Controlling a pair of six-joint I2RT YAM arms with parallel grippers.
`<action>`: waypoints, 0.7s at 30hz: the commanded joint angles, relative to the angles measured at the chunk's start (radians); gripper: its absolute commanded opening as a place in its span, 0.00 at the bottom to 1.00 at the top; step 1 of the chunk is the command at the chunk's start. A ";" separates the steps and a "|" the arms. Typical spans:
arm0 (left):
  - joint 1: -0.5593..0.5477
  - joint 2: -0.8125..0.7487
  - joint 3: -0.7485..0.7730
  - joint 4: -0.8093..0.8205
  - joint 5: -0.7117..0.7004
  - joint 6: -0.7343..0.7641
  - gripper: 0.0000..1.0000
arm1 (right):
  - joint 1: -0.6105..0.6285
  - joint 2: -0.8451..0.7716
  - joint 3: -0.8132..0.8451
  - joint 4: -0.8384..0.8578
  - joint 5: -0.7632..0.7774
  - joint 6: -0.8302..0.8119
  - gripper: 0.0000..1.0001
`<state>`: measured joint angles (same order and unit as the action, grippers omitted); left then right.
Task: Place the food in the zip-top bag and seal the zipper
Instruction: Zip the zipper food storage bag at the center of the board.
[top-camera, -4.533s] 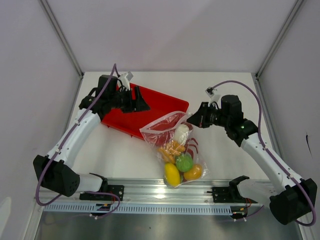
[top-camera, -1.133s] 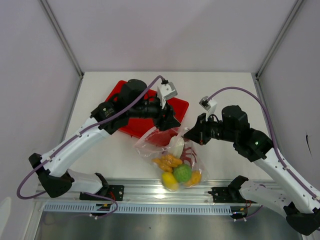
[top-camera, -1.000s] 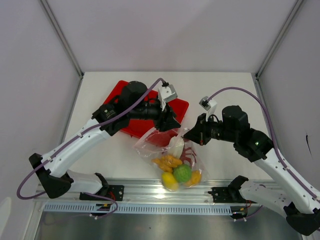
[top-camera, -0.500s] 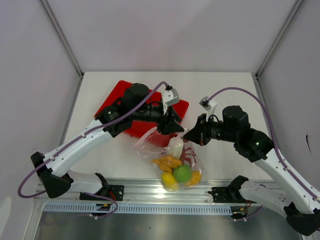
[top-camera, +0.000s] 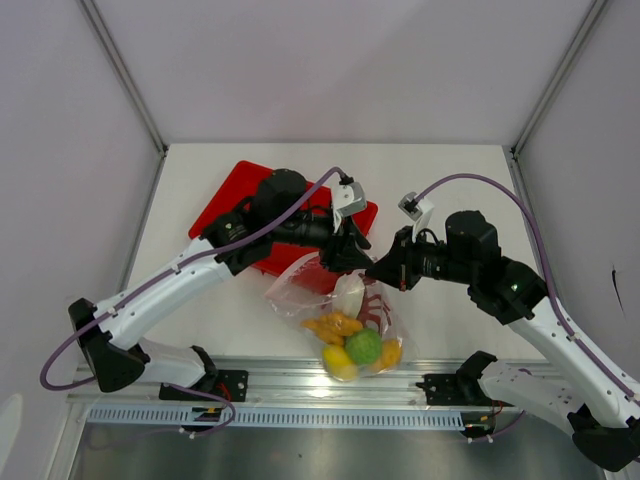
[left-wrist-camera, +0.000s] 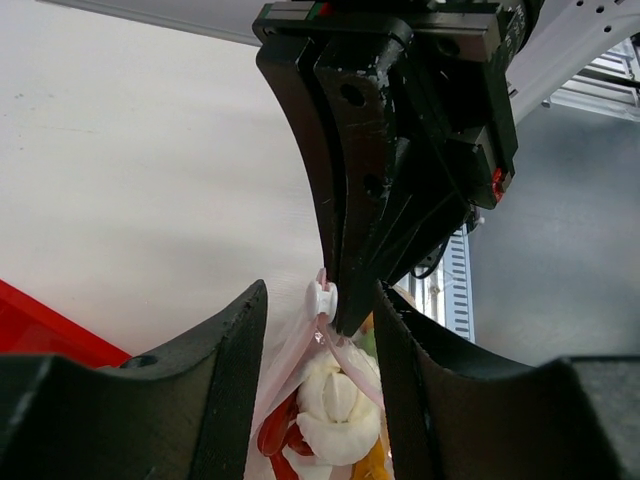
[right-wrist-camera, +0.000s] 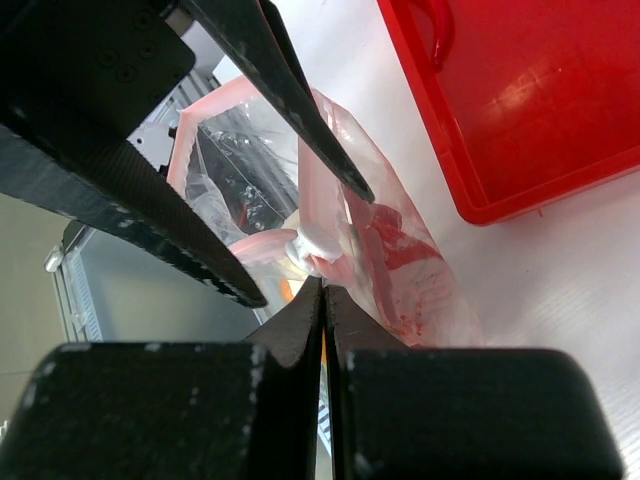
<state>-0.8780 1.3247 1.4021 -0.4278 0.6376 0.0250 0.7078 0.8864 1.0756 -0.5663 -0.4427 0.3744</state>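
The zip-top bag (top-camera: 340, 310) hangs lifted at the table's near middle. In it are the food pieces: white leek end (top-camera: 350, 290), red chillies (top-camera: 376, 310), orange ruffled piece (top-camera: 334, 325), green fruit (top-camera: 364, 345) and yellow fruits (top-camera: 338, 362). My right gripper (top-camera: 372, 270) is shut on the bag's mouth corner (right-wrist-camera: 322, 285), just below the white slider (right-wrist-camera: 310, 245) on the pinkish zipper (right-wrist-camera: 307, 180). My left gripper (top-camera: 352, 260) is open, and its jaws straddle the slider (left-wrist-camera: 320, 297) and the bag mouth without touching them.
The red tray (top-camera: 230, 200) lies behind and left of the bag, under my left arm; it also shows in the right wrist view (right-wrist-camera: 540, 100). A metal rail (top-camera: 330, 385) runs along the near edge. Walls close in the table on three sides.
My left gripper has moved off the tray and rightward to the bag mouth, close to my right gripper. The bag has been lifted at its mouth and hangs steeper.
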 joint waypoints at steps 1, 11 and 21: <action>-0.012 0.010 -0.009 0.037 0.031 0.000 0.48 | 0.005 -0.009 0.026 0.066 -0.025 0.018 0.00; -0.013 0.013 -0.017 0.034 0.036 0.004 0.28 | 0.005 -0.015 0.024 0.065 -0.033 0.026 0.00; -0.012 -0.002 -0.046 0.034 0.054 -0.004 0.00 | 0.005 -0.046 -0.014 0.083 0.012 0.043 0.00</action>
<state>-0.8864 1.3388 1.3769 -0.4202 0.6800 0.0166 0.7086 0.8803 1.0637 -0.5598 -0.4320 0.3962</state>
